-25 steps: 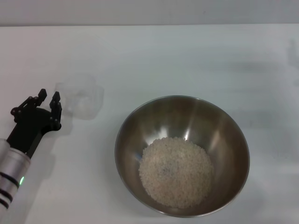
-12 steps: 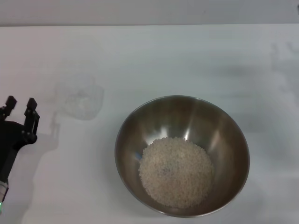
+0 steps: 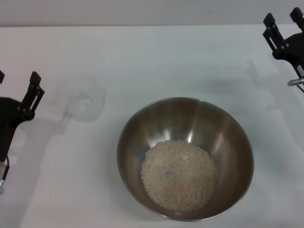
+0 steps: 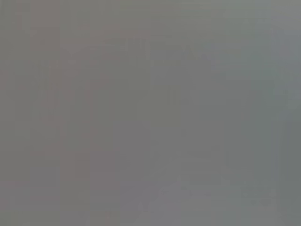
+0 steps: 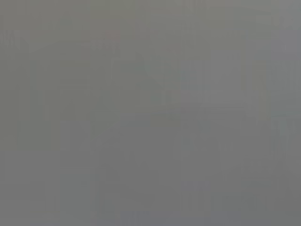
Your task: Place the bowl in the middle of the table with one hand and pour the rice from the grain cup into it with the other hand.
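The left hand (image 3: pixel 16 88) sat right at the left edge of the surface (image 3: pixel 156 57), fingers spread apart with nothing between them. Only one fingertip was fully in frame, the other was cut off by the edge of the head view, but the gap was wide enough to call it open and empty. Just beside it toward the middle stood the grain cup (image 3: pixel 84 102), upright, apart from the fingers, and looking see-through all the way down, so pretty much emptied out. It made sense it was parked there, off to the side where it wouldn't get in the way of anything.

The right hand (image 3: pixel 284 21) was up at the far right corner, also splayed open and gripping nothing, well apart from everything else.

The bowl (image 3: pixel 185 114) sat roughly in the middle of the surface, a bit toward the near edge, and the rice (image 3: pixel 179 175) was heaped in the bottom of it, leaning toward the near side. No grains looked spilled on the surface around it, as far as could be told.

Judging by all that, the job looked basically finished, with both hands clear of the goods. The wrist views showed only flat grey, nothing usable.
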